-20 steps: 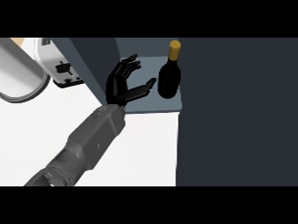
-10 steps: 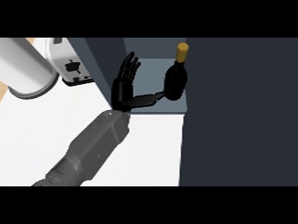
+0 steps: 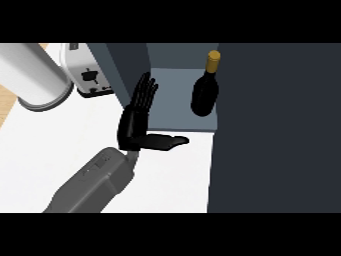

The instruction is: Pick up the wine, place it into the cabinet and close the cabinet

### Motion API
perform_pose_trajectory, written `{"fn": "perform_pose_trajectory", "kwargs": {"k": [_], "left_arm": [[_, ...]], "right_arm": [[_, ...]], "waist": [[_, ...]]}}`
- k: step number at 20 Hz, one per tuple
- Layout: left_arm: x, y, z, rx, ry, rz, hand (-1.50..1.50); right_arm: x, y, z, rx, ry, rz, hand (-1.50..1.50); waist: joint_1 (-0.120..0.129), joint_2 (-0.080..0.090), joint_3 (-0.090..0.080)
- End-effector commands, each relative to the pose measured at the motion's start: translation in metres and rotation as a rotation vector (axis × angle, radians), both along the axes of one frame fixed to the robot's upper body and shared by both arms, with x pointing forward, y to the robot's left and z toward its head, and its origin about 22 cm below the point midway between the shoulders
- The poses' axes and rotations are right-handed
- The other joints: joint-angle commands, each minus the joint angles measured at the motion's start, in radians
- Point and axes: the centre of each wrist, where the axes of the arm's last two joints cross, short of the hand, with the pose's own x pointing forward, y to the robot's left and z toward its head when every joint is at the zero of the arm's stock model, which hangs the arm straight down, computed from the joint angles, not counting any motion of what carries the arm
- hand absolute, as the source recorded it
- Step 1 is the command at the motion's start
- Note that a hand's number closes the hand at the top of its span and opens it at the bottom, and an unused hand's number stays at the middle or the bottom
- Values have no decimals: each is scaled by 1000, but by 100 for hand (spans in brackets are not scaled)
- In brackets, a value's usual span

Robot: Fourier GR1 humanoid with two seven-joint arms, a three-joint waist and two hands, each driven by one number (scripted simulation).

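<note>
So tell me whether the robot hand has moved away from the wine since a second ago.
Yes. The robot hand has drawn back from the wine, toward the cabinet's front edge.

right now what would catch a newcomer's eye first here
The dark wine bottle with its gold cap, standing upright inside the open cabinet, draws the eye first. Just left of it an open black hand is raised with straight fingers, apart from the bottle. A toaster sits further left.
</note>
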Motion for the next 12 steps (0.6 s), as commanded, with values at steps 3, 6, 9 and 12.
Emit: {"fn": "perform_pose_trajectory", "kwargs": {"k": [3, 6, 9, 12], "left_arm": [[-51, 29, 41, -5, -39, -53, -150], [-82, 24, 60, -6, -17, -64, -150], [-112, 27, 48, -19, -23, -46, -150], [-126, 39, 69, -39, -23, -45, -150]], "right_arm": [[1, -4, 4, -8, -1, 12, -150], [13, -5, 0, -14, -17, 5, -150], [-1, -2, 3, -11, -10, 8, -150], [8, -5, -6, -27, -28, 35, -150]], "waist": [[-1, 2, 1], [-6, 5, 1], [-18, 7, 0], [-18, 8, 0]]}}
